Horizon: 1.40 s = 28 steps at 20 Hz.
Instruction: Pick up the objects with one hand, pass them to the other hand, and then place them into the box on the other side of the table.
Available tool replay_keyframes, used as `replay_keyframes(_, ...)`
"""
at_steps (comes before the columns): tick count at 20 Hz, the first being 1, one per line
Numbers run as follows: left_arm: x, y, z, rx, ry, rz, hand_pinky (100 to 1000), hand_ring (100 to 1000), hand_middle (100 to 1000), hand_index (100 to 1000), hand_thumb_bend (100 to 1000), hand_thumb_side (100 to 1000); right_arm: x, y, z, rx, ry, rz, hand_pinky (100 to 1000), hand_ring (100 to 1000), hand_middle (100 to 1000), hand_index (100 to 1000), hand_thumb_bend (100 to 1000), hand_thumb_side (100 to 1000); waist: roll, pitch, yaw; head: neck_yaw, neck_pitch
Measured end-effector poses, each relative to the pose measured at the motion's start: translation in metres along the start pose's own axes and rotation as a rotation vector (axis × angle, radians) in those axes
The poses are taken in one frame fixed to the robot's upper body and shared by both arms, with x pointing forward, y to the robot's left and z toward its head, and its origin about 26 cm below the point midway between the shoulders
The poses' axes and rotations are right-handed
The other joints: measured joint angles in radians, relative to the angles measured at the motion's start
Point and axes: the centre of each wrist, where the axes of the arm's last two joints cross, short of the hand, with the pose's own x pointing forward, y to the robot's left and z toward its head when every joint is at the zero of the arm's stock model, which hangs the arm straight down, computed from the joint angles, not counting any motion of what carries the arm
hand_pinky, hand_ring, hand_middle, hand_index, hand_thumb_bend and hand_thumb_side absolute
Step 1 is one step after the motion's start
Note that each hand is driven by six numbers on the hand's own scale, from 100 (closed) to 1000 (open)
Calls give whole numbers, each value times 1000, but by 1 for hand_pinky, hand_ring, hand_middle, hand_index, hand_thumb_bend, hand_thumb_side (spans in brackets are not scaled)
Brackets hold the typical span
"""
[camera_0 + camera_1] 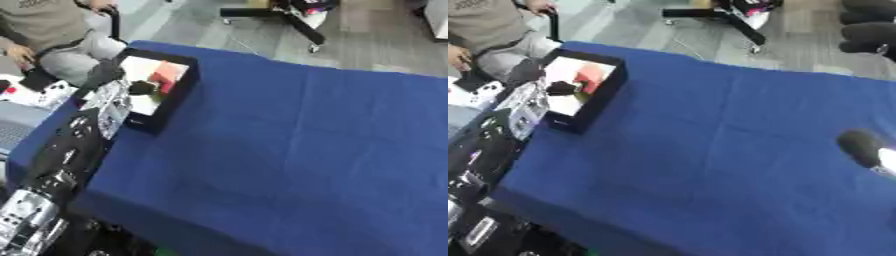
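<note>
left eye view: box [179,92] holds red object [164,76].

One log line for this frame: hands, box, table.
left hand: over box, fingers unclear | box: red object inside | right hand: right edge, fingers unclear | blue table

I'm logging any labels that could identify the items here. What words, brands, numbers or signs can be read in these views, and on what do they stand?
No text can be read.
Box: a red and pale shape lies inside, with no lettering that can be made out.
Left hand: dark, over the box, unmarked.
Blue tablecloth: plain.
Right hand: dark and rounded at the right edge, no marking visible.
</note>
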Motion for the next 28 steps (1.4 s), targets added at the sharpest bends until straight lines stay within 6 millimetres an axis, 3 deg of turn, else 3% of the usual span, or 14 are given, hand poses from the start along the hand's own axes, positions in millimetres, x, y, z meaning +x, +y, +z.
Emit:
replay_keyframes(4,-7,23,-4,132,50,74,920,910,742,880,855,654,-1,1,2,2,9,0,876,1000,1000,907,386,495,1,-1,2,-4,0)
replay_keyframes(9,-8,54,2,197,-31,241,935,927,716,860,836,644,-1,1,3,7,15,5,875,1000,1000,907,385,496,1,-5,5,-14,0)
replay_keyframes(11,-3,70,11,229,-95,340,948,946,708,855,769,652,-1,1,4,6,20,3,875,1000,1000,907,386,495,1,-5,5,-20,0)
replay_keyframes(15,12,105,48,278,-325,650,945,933,701,856,736,656,-1,1,5,1,33,8,873,1000,1000,905,388,491,-3,-5,0,-43,0)
replay_keyframes(20,30,128,120,105,-794,1026,945,924,701,859,701,662,-3,1,13,-11,99,28,875,1000,1000,903,381,471,-21,-2,-16,-114,0)
replay_keyframes(25,45,126,162,-127,-1128,1189,942,913,688,847,681,665,-19,5,37,-28,258,45,879,1000,1000,902,372,453,-40,5,-29,-214,0)
replay_keyframes(26,48,123,168,-167,-1170,1207,943,913,687,846,676,669,-25,6,45,-33,301,47,879,1000,1000,901,333,416,-43,5,-32,-235,0)
replay_keyframes(28,53,117,177,-237,-1231,1230,944,912,684,845,670,674,-36,8,60,-45,380,51,880,1000,1000,899,369,444,-48,9,-37,-272,0)
